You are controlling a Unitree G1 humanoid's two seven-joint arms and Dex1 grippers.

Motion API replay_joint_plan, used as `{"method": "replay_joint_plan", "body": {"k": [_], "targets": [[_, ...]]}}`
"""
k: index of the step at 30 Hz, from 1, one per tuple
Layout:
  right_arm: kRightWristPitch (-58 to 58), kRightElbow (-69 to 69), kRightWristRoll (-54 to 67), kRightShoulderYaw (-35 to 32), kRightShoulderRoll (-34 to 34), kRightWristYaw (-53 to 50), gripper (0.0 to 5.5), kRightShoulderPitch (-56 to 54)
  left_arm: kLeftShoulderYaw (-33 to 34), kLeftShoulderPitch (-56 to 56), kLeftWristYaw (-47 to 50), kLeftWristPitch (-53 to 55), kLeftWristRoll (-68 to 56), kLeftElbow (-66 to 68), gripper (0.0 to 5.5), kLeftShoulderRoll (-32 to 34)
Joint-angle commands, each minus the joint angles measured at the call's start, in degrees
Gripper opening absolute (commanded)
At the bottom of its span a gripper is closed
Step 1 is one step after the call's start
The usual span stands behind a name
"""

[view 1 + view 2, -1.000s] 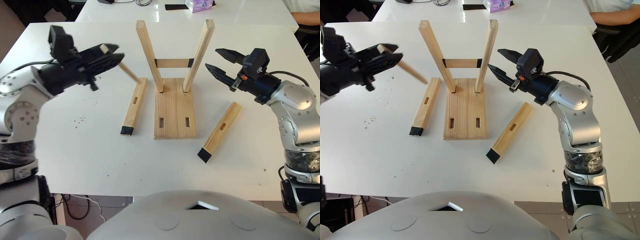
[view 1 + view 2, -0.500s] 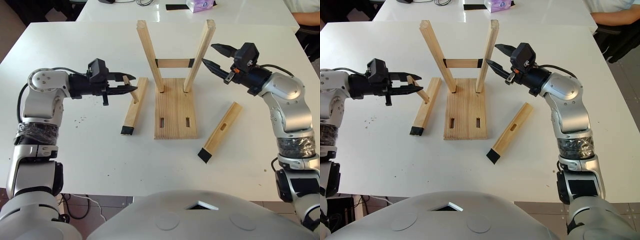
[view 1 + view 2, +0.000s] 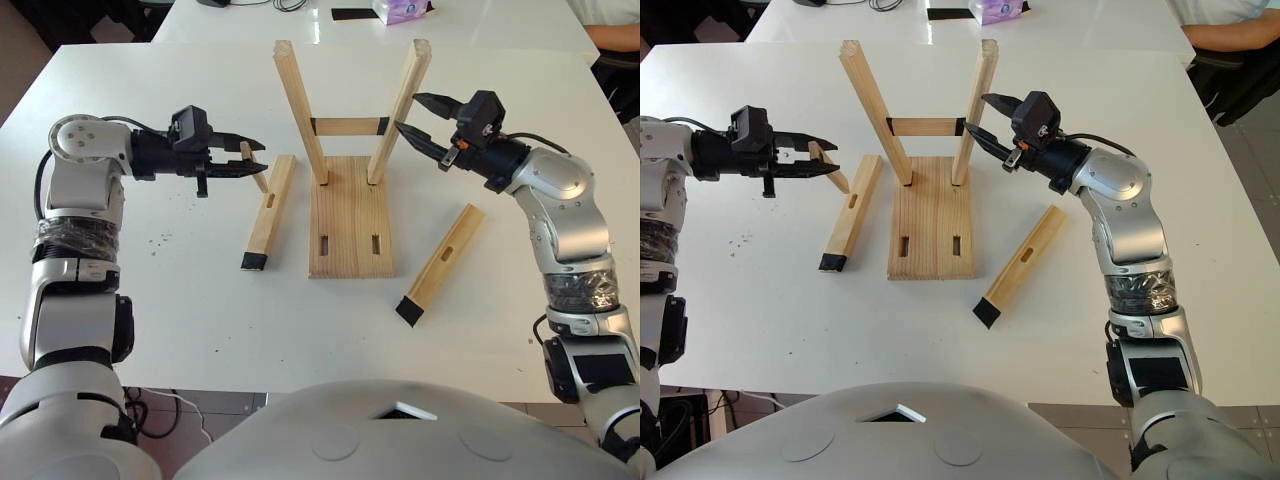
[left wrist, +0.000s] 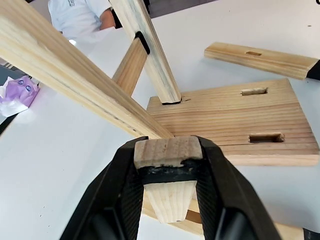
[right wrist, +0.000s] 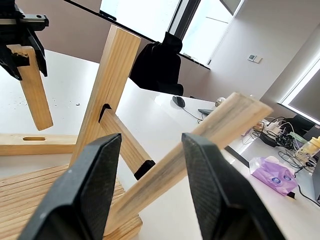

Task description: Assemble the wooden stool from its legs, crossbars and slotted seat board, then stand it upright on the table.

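Roughly half done: the seat board (image 3: 348,225) lies flat in the middle of the counter (image 3: 180,300) with two legs (image 3: 300,110) and one crossbar (image 3: 347,126) fitted, two loose legs (image 3: 270,210) beside it; the left pincer (image 3: 250,160) clamps the second crossbar (image 3: 260,180), and the right pincer (image 3: 408,112) gapes at a standing leg (image 3: 392,130).

Two head cameras look forward and down over the white table (image 3: 180,310), sharing nearly the same scene. The left wrist camera sits close behind the left gripper (image 4: 167,150) and its clamped crossbar (image 4: 170,197); the right wrist camera, behind the right gripper (image 5: 150,142). Both face the upright legs (image 3: 300,110) from opposite sides.
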Motion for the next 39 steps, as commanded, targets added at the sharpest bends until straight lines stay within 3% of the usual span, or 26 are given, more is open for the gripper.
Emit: {"method": "replay_joint_plan", "body": {"k": [1, 21, 29, 39], "targets": [[-0.51, 0.18, -0.55, -0.09, -0.03, -0.10, 2.21, 0.69, -0.04, -0.26, -1.51, -1.63, 0.95, 1.33, 1.32, -0.62], [0.78, -0.80, -0.20, 0.21, 0.09, -0.10, 2.21, 2.25, -0.31, 3.48, -3.44, -1.97, 2.41, 2.78, 1.32, -1.30], [1.08, -1.91, -0.40, -0.17, 0.03, -1.01, 2.21, 3.74, -1.13, 9.08, -6.21, 3.46, -2.11, -6.69, 1.32, 3.17], [1.65, -2.79, -0.20, -0.07, 0.19, -1.95, 2.21, 4.33, 0.41, 11.19, -5.28, 9.94, -2.80, -8.09, 1.32, 2.97]]}}
